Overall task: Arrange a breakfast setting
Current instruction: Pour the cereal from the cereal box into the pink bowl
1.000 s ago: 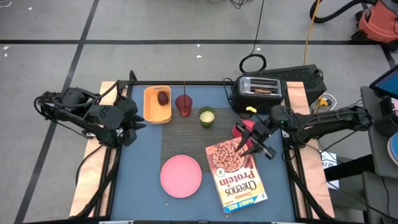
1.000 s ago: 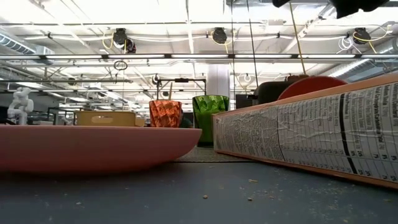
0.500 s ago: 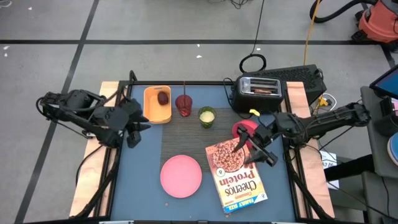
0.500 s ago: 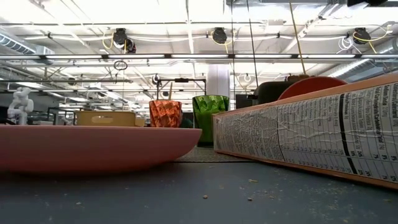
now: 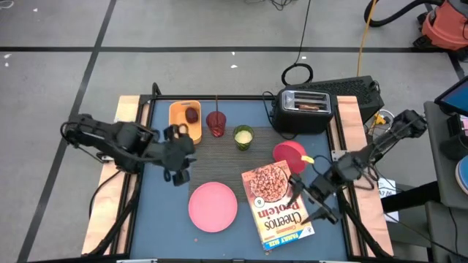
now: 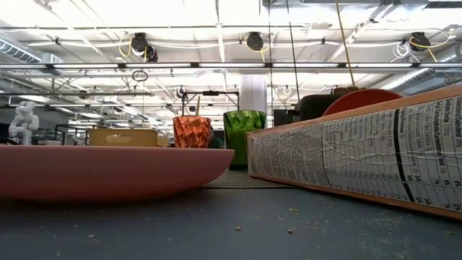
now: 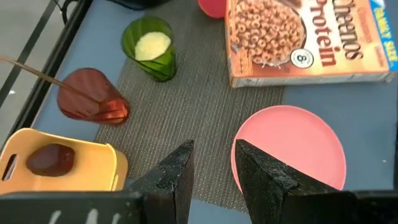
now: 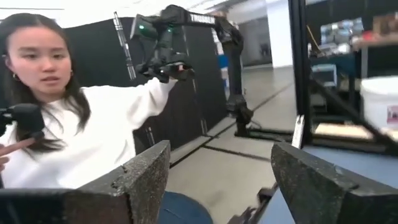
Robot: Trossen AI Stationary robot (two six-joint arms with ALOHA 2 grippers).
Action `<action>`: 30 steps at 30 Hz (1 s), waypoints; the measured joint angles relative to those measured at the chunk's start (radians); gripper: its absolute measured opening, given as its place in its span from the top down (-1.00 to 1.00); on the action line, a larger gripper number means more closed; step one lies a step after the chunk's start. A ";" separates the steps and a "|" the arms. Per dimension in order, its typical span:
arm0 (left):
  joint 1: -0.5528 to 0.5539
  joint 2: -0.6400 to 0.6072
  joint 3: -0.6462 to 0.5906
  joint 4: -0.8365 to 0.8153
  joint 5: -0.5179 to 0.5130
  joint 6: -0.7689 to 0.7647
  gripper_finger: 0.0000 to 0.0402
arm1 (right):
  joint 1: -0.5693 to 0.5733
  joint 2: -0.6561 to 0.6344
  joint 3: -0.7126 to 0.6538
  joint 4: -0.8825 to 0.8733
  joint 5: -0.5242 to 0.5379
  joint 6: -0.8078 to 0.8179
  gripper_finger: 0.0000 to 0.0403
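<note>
The pink plate lies at the near end of the dark woven placemat. The red tumbler and green cup stand at the mat's far end. The red bowl sits on the right part of the mat. The dark-red fruit lies in a yellow container. Brown toast sticks out of the toaster slot. My left gripper hovers open over the mat's left edge, and its wrist view looks at the plate. My right gripper is open and empty above the cereal box's right edge.
A cereal box lies flat beside the plate and fills the near right of the table. A black toaster stands at the far right. A person in a white top shows beyond the table in the right wrist view.
My left gripper has gone toward the table's right, from the left edge to the placemat's left edge. My right gripper has drawn back from the red bowl toward the near right corner, over the cereal box's right edge. The bowl now shows in full.
</note>
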 joint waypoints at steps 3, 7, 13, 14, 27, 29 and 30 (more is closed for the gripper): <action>-0.013 0.037 0.000 0.022 0.000 -0.001 0.38 | 0.095 0.011 0.000 -0.036 0.108 0.064 -0.29; -0.030 0.071 0.000 0.058 0.000 0.003 0.38 | 0.222 0.034 0.000 -0.098 0.285 0.172 -0.26; -0.050 0.086 0.000 0.064 0.000 -0.008 0.38 | 0.378 0.092 0.000 -0.197 0.500 0.262 -0.22; -0.050 0.086 0.000 0.070 0.000 -0.009 0.38 | 0.396 0.103 0.000 -0.208 0.528 0.271 -0.22; -0.050 0.086 0.000 0.120 0.000 -0.006 0.38 | 0.537 0.278 0.000 -0.221 0.644 0.507 -0.06; -0.050 0.086 0.000 0.120 0.000 -0.009 0.38 | 0.542 0.299 0.000 -0.221 0.643 0.548 -0.05; -0.050 0.086 0.000 0.120 0.000 -0.010 0.38 | 0.545 0.309 0.000 -0.220 0.643 0.557 -0.05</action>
